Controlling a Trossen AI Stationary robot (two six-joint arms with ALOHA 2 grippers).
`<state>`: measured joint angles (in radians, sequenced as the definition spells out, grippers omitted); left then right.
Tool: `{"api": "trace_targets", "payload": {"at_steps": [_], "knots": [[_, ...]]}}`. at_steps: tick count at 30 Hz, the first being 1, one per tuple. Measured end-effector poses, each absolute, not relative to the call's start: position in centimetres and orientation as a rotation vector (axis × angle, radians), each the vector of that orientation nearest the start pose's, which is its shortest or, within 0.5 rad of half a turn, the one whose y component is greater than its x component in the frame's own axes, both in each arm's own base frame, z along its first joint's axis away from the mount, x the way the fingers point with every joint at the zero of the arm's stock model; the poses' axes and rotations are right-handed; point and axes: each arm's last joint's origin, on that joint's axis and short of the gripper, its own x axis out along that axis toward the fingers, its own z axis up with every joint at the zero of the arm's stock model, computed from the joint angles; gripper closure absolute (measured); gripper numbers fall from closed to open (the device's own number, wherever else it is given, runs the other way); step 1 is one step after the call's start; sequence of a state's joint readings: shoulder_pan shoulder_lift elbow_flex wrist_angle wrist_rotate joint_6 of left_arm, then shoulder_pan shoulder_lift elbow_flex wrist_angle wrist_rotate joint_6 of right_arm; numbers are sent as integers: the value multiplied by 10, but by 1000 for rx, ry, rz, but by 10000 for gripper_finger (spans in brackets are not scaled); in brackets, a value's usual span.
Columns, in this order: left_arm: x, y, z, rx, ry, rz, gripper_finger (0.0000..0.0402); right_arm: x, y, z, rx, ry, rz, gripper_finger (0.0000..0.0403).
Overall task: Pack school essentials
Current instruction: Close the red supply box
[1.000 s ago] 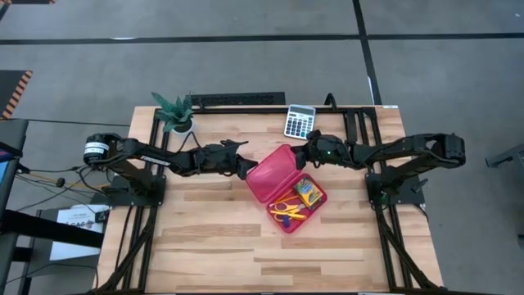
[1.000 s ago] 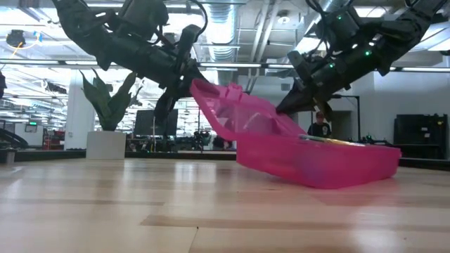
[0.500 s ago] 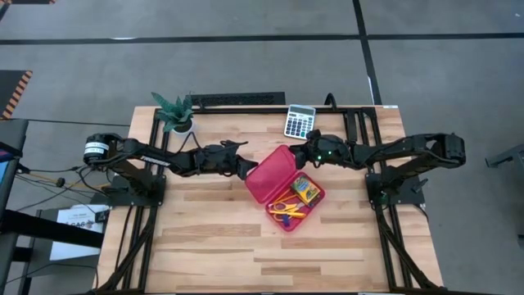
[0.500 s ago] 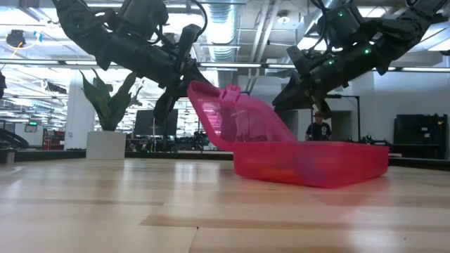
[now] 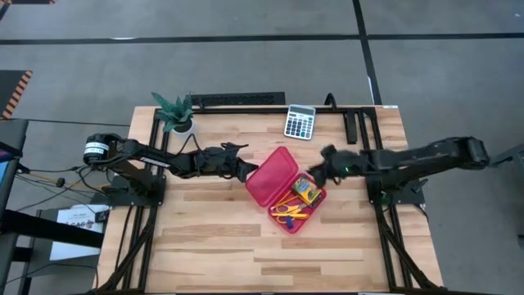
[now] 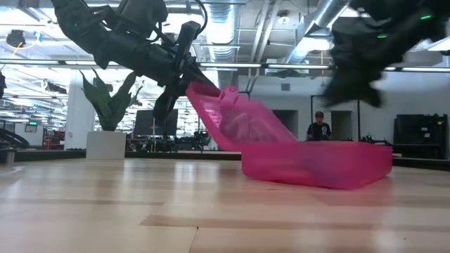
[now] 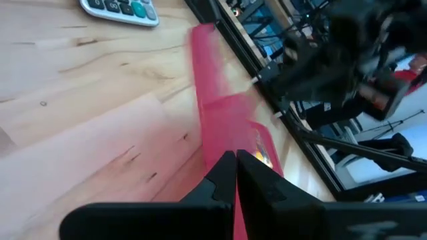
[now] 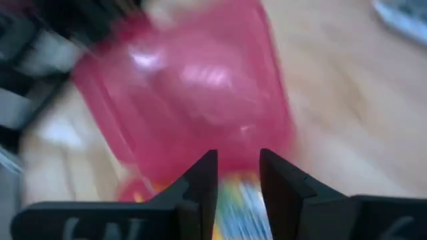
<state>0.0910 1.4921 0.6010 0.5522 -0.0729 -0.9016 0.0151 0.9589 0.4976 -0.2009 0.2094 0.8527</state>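
A red plastic hinged case (image 5: 286, 190) lies open at mid-table, its base on the wood and its lid (image 5: 273, 174) raised at a slant. Inside lie a green-yellow crayon box (image 5: 305, 191), yellow-orange-handled scissors (image 5: 286, 210) and thin orange pencils. My left gripper (image 5: 244, 170) is shut on the lid's free edge. My right gripper (image 5: 318, 170) hovers open just right of the lid, above the crayon box (image 8: 240, 197), touching nothing. It is blurred in the low view (image 6: 358, 63). A yellow stick and a small blue piece lie by the scissors; I cannot make out what they are. My left gripper pinches the lid's free long edge (image 7: 230, 143) between its two fingers (image 7: 220, 177). It comes in from the table's left and from above, slanting down. The lid is held up at a slant (image 6: 200, 90), hinged to the base, which stays on the table.
A grey calculator (image 5: 300, 121) lies near the far edge, and a small potted plant (image 5: 175, 113) stands at the far left corner. Bare wood stretches across the near half of the table. In the low view a person (image 6: 318, 126) stands far back in the room.
My right gripper has drawn away from the lid's far corner, toward the table's right and slightly nearer, moving fast enough to blur. The case's base, tilted a second ago, has settled flat on the table. The lid stays up in my left gripper.
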Motion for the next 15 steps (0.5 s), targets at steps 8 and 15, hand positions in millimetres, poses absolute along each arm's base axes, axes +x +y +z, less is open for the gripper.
{"api": "trace_targets", "payload": {"at_steps": [8,15], "knots": [[290,29,184,-885,207,310,401,142,53,197,889,767,-478,309],[279,34,167,-867,365,498,401,125,84,172,884,959,-624,313]]}}
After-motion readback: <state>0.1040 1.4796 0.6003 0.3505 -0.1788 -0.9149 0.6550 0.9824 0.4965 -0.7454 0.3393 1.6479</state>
